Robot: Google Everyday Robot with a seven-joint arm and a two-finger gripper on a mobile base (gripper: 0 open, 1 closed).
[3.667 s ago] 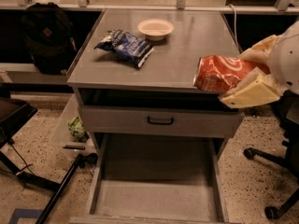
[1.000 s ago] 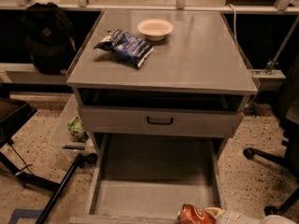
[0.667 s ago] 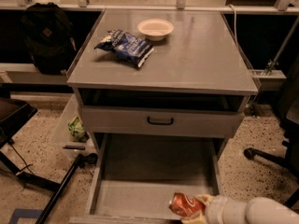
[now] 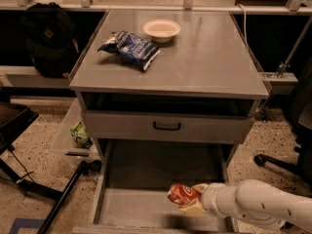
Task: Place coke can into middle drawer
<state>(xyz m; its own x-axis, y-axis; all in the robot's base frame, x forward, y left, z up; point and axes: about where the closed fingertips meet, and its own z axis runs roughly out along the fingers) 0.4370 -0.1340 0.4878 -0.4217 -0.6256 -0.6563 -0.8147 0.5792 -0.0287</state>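
The coke can (image 4: 182, 194), a dented red can with white lettering, is held on its side over the right part of the middle drawer (image 4: 130, 209), the open grey tray at the bottom. My gripper (image 4: 191, 202) reaches in from the lower right on a white arm and is shut on the can, with one cream finger (image 4: 193, 209) under it. The can hangs just above the drawer floor.
A blue chip bag (image 4: 130, 48) and a white bowl (image 4: 161, 29) lie on the cabinet top (image 4: 209, 62). A closed drawer front with a black handle (image 4: 166, 126) is above the open drawer. A black backpack (image 4: 46, 38) sits at the left, a chair base (image 4: 275, 162) at the right.
The arm has carried the can from beside the cabinet top down to the open drawer, then inward and leftward over its right part.
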